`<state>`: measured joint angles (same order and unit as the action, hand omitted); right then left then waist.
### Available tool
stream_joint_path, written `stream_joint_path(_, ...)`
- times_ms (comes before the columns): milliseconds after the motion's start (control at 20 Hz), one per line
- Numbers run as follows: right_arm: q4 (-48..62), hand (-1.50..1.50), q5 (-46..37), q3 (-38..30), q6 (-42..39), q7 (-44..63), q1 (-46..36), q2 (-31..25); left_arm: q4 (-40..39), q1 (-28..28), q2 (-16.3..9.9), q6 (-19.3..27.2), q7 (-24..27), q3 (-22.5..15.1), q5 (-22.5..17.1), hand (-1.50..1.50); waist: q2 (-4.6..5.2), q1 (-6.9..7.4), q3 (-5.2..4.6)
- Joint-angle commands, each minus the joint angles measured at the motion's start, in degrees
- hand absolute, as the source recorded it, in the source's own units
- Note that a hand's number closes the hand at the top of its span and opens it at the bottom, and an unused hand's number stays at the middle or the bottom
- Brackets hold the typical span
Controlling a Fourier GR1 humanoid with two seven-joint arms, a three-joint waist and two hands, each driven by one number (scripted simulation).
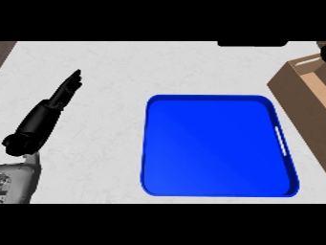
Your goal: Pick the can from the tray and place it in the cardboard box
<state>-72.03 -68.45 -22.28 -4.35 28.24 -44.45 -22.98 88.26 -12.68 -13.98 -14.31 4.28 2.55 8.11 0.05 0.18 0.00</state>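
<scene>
Left hand (61,95) straight-fingered, holding nothing, left of blue tray (218,186); cardboard box (308,98) right.

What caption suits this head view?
Blue tray lies bare beside the box; left hand rests open.

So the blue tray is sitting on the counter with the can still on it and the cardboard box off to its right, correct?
Not quite. The head view shows the blue tray with no can on it. It does sit on the counter, with the cardboard box off to its right.
</scene>
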Motion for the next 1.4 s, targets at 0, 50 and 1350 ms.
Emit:
stream_joint_path(0, 2.44, 1.50, 2.34, -1.68, -6.09, -2.94, 4.13, -4.65, 2.28, 3.02, 0.76, 0.49, 0.77, -0.94, 0.95, 0.00, -0.15, -0.19, 0.01)
stream_joint_path(50, 6.97, 1.50, 3.20, -3.10, -9.27, -1.72, 0.89, -6.27, 3.33, 0.21, 1.93, 0.99, -3.24, -1.57, 0.54, 0.00, -0.05, 0.08, 0.03)
stream_joint_path(1350, 21.14, -1.50, 35.32, -29.13, -11.36, -27.18, -0.48, -11.07, 0.33, 0.83, 0.93, 0.30, -0.15, 0.91, 0.83, 0.00, -0.29, -1.16, 0.23)
